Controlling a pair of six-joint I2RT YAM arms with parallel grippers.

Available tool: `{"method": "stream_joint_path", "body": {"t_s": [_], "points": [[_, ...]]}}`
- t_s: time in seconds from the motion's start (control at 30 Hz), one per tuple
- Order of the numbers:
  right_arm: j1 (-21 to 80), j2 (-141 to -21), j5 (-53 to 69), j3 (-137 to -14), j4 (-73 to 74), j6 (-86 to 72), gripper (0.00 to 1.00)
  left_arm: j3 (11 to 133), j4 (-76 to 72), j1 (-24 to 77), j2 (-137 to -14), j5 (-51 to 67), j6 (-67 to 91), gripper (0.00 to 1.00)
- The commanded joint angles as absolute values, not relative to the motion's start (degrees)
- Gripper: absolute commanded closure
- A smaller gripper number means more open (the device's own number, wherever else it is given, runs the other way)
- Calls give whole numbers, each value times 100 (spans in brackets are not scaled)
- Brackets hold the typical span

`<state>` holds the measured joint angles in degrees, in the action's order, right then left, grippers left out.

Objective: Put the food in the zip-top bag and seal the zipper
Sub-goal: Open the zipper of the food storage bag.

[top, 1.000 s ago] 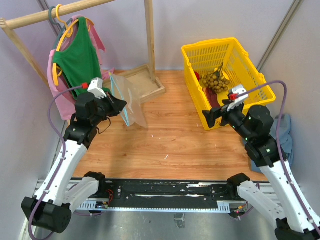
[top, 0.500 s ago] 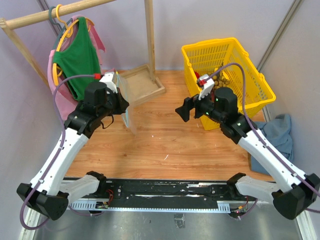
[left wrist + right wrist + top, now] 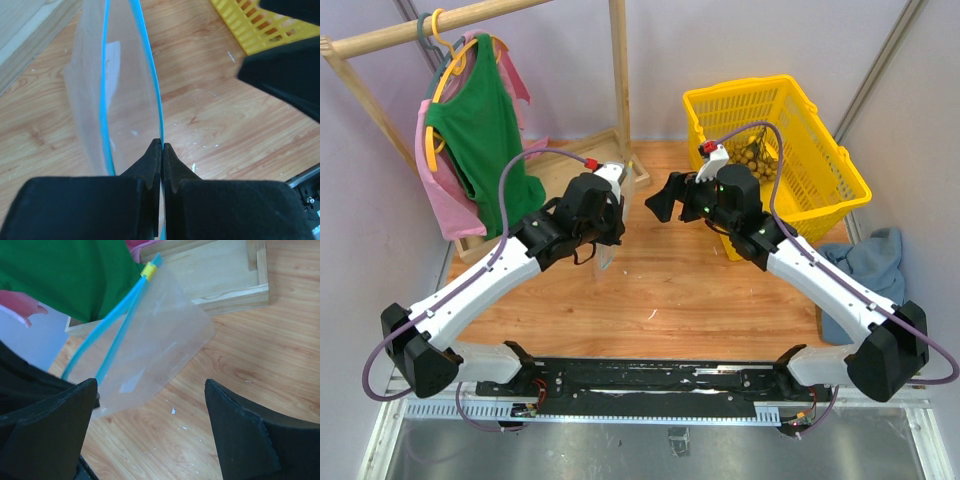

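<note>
Clear zip-top bag (image 3: 90,100): up off the wooden table (image 3: 670,290), mid-scene, between the rack base (image 3: 605,170) on the left and the yellow basket (image 3: 835,165) on the right. The wood grain shows straight through it, and a white label (image 3: 112,65) sits on its wall.
Zipper (image 3: 151,75): blue-teal, and the mouth is parted. Two strips run side by side with a gap between them. In the right wrist view they meet at a small yellow slider (image 3: 146,271) at the far end.
Left gripper (image 3: 161,147): fingers pressed tight together on one strip of the zipper, pinching the bag at the near end of its mouth.
Right gripper (image 3: 150,385): jaws spread wide with nothing between them. It points left at the bag, close to it but apart from it.
Food (image 3: 755,155): a bunch of round tan-brown fruits lies in the basket, just behind the right arm. The other pieces I can't make out.
Clothes rack (image 3: 620,80): wooden, at the far left, with a green garment (image 3: 480,120) hanging over a pink one (image 3: 438,195).
Blue cloth (image 3: 865,265): crumpled at the right edge of the table, near the basket's near corner.
</note>
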<state>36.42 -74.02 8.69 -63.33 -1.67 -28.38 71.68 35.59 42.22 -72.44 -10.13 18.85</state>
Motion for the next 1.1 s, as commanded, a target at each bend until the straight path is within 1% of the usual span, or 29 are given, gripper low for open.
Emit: {"method": "stream_joint_path", "body": {"t_s": [0.0, 0.13, 0.3, 0.67, 0.83, 1.07], "points": [[3792, -7573, 707, -6658, -367, -3390, 12, 7350, 3222, 4533, -7338, -1277, 2025, 100], [3837, -7708, 714, -6771, -252, -3559, 15, 7341, 3088, 4723, -7453, -1344, 2095, 100], [3897, -7930, 599, -6837, 52, -3758, 22, 7286, 2983, 4887, -7463, -1507, 2194, 100], [3988, -8187, 316, -6707, 368, -3937, 34, 7015, 2729, 4983, -7438, -1556, 2257, 100], [4025, -8455, 398, -6977, 536, -3964, 35, 6937, 2659, 5005, -7459, -1508, 2291, 100], [4196, -8543, 113, -7270, 983, -3862, 34, 6817, 2664, 5098, -7485, -1670, 2324, 100]]}}
